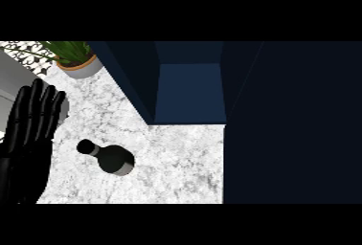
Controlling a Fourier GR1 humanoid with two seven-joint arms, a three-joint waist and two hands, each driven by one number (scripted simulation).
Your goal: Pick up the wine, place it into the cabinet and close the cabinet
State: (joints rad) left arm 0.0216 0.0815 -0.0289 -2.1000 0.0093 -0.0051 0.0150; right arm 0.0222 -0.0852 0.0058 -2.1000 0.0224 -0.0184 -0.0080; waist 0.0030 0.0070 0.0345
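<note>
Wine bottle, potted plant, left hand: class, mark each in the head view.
wine bottle (pixel 115 161): head view, on its dark body.
potted plant (pixel 83 67): head view, on the pot's wall.
left hand (pixel 28 136): head view, on the palm.

Wine bottle (pixel 112 158): black. Counter (pixel 176 162): white marble, mottled grey. Cabinet (pixel 189 91): dark navy, interior lighter blue. Left hand (pixel 28 139): black. Pot (pixel 83 67): grey, orange rim; plant (pixel 67 50) green.

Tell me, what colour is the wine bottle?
The bottle looks black, with a pale grey edge at its base. The head view shows it standing on the speckled white counter.
</note>
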